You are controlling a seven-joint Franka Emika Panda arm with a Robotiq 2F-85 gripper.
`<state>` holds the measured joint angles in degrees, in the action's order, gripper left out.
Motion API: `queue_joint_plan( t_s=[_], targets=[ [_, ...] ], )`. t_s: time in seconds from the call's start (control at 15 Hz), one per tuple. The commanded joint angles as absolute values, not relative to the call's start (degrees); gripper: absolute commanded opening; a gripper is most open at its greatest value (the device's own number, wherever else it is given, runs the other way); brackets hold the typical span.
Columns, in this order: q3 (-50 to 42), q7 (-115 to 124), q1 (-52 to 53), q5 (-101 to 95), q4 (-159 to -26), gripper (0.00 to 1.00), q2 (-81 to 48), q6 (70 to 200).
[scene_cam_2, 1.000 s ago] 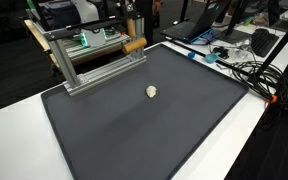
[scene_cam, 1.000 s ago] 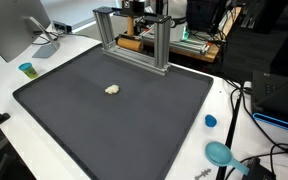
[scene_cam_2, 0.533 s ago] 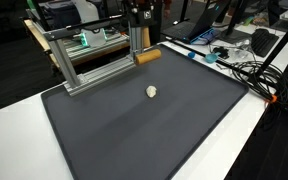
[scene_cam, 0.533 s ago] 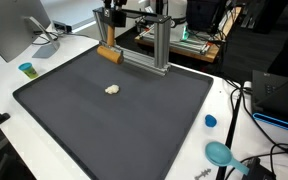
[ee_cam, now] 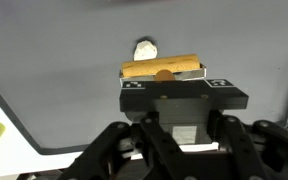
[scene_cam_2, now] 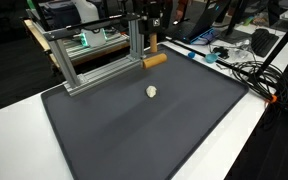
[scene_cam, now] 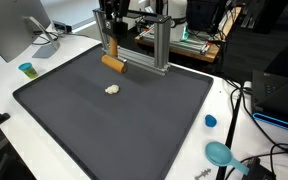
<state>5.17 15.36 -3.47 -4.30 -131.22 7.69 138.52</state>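
My gripper (scene_cam: 112,21) hangs over the far part of the black mat (scene_cam: 114,125), just in front of a metal frame (scene_cam: 134,45). It is shut on the upright handle of a tan wooden cylinder (scene_cam: 114,64), held level above the mat. The cylinder also shows in an exterior view (scene_cam_2: 155,60) and in the wrist view (ee_cam: 164,68), across the gripper (ee_cam: 164,76). A small cream lump (scene_cam: 112,89) lies on the mat a little nearer than the cylinder. It shows in both exterior views (scene_cam_2: 152,91) and in the wrist view (ee_cam: 144,48).
The mat (scene_cam_2: 134,130) covers a white table. A monitor (scene_cam: 9,30) and a small blue cup (scene_cam: 26,69) stand at one side. A blue cap (scene_cam: 210,121), a teal object (scene_cam: 220,153) and cables (scene_cam_2: 246,68) lie at the other side.
The gripper with the cylinder has come out from the frame and moved down, closer to the mat and the cream lump. The lump has not moved.
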Motion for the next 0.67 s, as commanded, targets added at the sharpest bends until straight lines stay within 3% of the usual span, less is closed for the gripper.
queue_joint_plan(
  t_s=[0.0,0.6],
  targets=[
    [4.6,17.6,-1.8,-4.1,-125.3,0.22,2.1,136.7],
    [0.3,20.9,-0.6,-7.8,-115.7,0.22,-11.3,136.3]
  ],
)
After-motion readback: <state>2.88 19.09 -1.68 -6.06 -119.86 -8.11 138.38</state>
